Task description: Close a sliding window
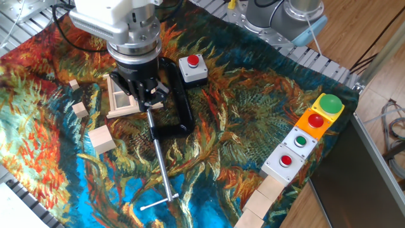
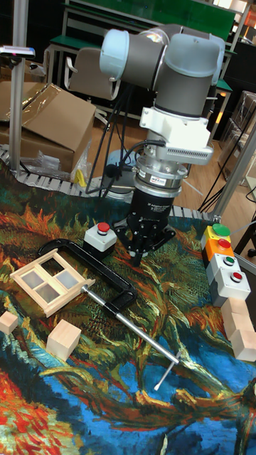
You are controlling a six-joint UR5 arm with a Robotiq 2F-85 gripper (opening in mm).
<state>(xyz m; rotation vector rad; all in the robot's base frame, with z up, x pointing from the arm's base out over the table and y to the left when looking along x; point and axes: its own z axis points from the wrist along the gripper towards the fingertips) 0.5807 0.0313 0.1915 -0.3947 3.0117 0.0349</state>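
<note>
One arm works above the patterned cloth (image 1: pixel 240 126) that covers the table. You see its gripper (image 2: pixel 139 257) pointing straight down, hanging clear of the surface. In the tall fixed view its dark fingers (image 2: pixel 134 252) stand close together at the tips with nothing between them; whether they fully meet you cannot tell.

Locate the sliding window (image 2: pixel 48 276) near the cloth's left edge. It lies flat, a pale wooden frame with side-by-side panes. In the fixed view the gripper (image 1: pixel 144 96) covers the right part of the sliding window (image 1: pixel 119 99); in the tall fixed view the two stand apart, the gripper off to the window's right.

Note the black C-clamp (image 2: pixel 85 264) lying just beside the window, its steel screw rod (image 2: pixel 135 329) running toward the near edge. A grey box with a red button (image 2: pixel 101 237) sits behind the clamp.

Observe two wooden cubes, the larger (image 2: pixel 63 337) near the window's front and a smaller one (image 2: pixel 8 321) at the left edge. Along the right edge you find a row of button boxes (image 2: pixel 224 257).
</note>
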